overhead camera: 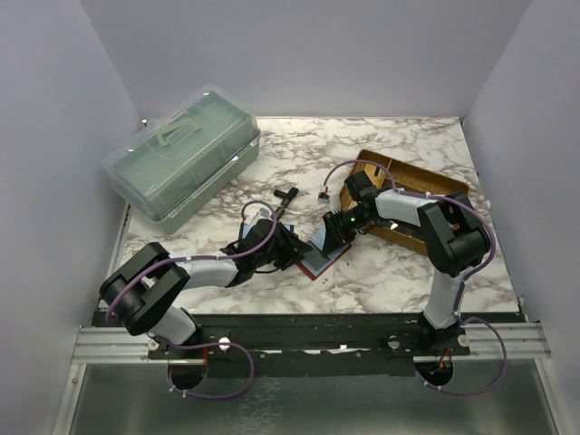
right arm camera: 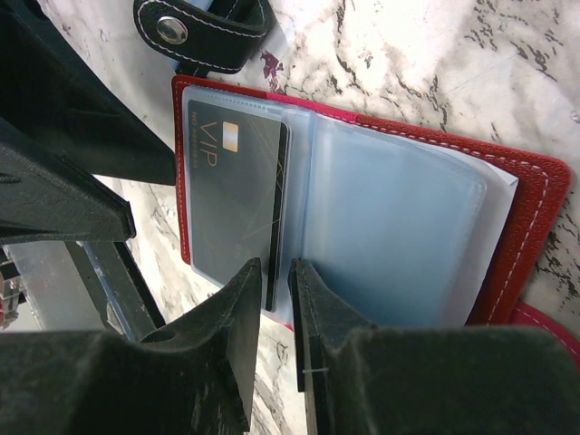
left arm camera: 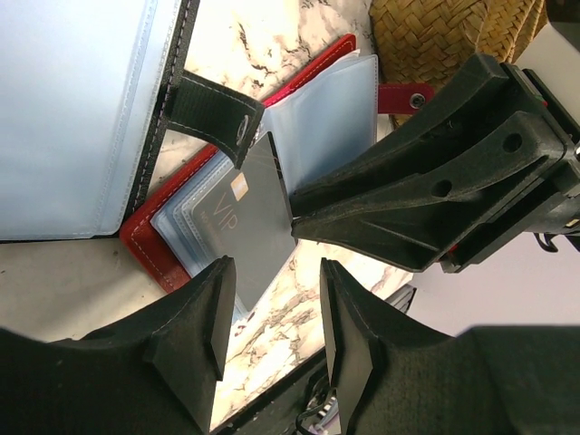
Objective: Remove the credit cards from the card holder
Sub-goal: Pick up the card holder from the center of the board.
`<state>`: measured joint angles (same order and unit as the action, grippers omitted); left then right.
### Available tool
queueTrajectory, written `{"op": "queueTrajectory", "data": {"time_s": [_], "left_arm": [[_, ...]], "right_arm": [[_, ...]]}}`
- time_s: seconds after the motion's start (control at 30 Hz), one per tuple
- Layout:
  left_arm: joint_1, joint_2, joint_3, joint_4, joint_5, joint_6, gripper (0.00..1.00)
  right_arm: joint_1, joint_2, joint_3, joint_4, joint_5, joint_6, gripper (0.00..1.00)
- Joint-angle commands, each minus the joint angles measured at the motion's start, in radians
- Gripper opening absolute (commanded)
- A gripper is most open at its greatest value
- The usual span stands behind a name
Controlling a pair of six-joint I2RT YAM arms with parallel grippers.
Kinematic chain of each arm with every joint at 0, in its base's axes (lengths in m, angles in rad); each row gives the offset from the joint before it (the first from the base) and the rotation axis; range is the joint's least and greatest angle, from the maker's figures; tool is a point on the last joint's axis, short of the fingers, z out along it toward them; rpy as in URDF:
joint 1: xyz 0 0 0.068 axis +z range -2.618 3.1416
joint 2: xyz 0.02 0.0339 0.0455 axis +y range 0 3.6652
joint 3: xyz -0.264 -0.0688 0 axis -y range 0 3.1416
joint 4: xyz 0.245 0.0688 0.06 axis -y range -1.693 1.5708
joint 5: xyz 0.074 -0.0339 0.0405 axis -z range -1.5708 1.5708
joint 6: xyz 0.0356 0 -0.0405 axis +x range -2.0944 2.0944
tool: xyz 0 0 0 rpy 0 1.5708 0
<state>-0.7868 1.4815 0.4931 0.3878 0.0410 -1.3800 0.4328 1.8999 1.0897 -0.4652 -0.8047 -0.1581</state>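
We are seeing the red card holder (right arm camera: pixel 535 208) lying open on the marble table (right arm camera: pixel 408 54), with the grey card (right arm camera: pixel 236 199) in its 9 o'clock sleeve and the card's dark edge showing along the fold. The right gripper (right arm camera: pixel 276 290) is standing narrow astride that edge; we cannot tell whether it is pinching. The left gripper (left arm camera: pixel 272 317) is hovering half open, holding nothing, at the card's 9 o'clock. A black card holder (left arm camera: pixel 72 118) is crowding in at 10 o'clock.

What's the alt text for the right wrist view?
Right end effector, fingers nearly together, at the edge of a grey VIP card in an open red card holder on a marble table. A black snap strap shows at top.
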Motion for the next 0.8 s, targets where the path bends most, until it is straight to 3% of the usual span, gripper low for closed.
{"op": "queueTrajectory", "data": {"time_s": [0.0,0.77], "left_arm": [[-0.004,0.002,0.033,-0.044,-0.001,-0.004,0.47],[-0.007,0.062,0.102,-0.158,-0.008,0.002,0.47]], "right_arm": [[0.003,0.028,0.013,0.002,0.052,-0.009,0.27],[0.002,0.030,0.013,0.000,0.050,-0.009,0.31]]}}
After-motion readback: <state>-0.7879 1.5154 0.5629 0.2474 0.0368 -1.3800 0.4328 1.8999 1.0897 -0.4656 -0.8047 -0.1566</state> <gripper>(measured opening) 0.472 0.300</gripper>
